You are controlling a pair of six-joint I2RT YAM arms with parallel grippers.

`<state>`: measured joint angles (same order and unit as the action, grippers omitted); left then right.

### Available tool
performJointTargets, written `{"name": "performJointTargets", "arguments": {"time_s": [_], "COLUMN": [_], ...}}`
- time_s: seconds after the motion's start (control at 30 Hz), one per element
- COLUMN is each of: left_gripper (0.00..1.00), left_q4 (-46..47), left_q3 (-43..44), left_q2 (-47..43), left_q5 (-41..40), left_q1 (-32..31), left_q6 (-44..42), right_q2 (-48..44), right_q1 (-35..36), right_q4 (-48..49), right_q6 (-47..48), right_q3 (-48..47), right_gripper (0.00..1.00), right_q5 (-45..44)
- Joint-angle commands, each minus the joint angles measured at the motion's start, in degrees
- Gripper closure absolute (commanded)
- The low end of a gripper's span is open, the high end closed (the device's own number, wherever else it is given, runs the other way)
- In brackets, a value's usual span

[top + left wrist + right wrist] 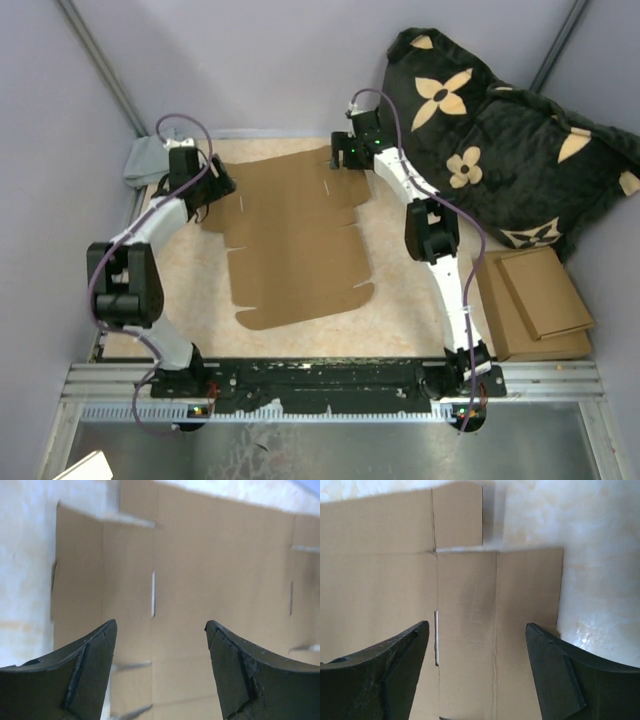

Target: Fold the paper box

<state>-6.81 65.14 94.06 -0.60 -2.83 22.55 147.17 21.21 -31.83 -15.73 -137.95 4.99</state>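
Observation:
The paper box (295, 240) lies flat and unfolded on the pale tabletop, a brown die-cut sheet with flaps, slits and rounded tabs. My left gripper (218, 190) hovers over its far left flap. In the left wrist view the left gripper (161, 625) is open, and the sheet (210, 570) with a narrow slit shows below between the fingers. My right gripper (340, 156) is over the sheet's far right corner. In the right wrist view it (477, 625) is open above a side flap (520, 610), holding nothing.
A black cushion with tan flowers (500, 130) fills the back right corner. Stacked thicker cardboard pieces (535, 300) lie at the right edge. A grey cloth (145, 160) sits at the far left. A metal rail (330, 385) carries both arm bases along the near edge.

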Motion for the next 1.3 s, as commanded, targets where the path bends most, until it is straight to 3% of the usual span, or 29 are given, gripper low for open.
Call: {"name": "performJointTargets", "arguments": {"time_s": [0.0, 0.23, 0.4, 0.7, 1.1, 1.27], "left_gripper": [0.21, 0.23, 0.23, 0.24, 0.24, 0.33], "left_q4": [-1.0, -7.4, -10.4, -9.9, -9.4, -6.7], "left_q3": [12.4, 32.5, 39.3, 40.6, 41.3, 41.6], "left_q2": [8.3, 25.4, 31.8, 34.6, 38.2, 39.0], "left_q5": [-1.6, -1.2, -2.1, -0.6, 0.0, 2.5], "left_q1": [1.4, 3.3, 3.4, 3.3, 3.6, 3.5], "left_q6": [1.8, 2.7, 0.6, -2.6, -2.5, -0.6], "right_q2": [-7.2, -21.5, -27.5, -26.3, -20.1, -19.7], "right_q1": [0.7, 5.2, 6.1, 6.1, 6.9, 7.7], "right_q4": [0.9, 5.0, 8.5, 5.9, 2.9, 1.7], "right_q6": [-0.5, 0.5, -1.8, 0.3, 0.5, 0.6], "right_q3": [5.3, 26.3, 35.8, 32.6, 26.0, 27.7], "right_gripper": [0.23, 0.30, 0.31, 0.31, 0.40, 0.44], "right_q5": [3.4, 0.2, -0.1, -3.1, 6.2, 7.2]}}
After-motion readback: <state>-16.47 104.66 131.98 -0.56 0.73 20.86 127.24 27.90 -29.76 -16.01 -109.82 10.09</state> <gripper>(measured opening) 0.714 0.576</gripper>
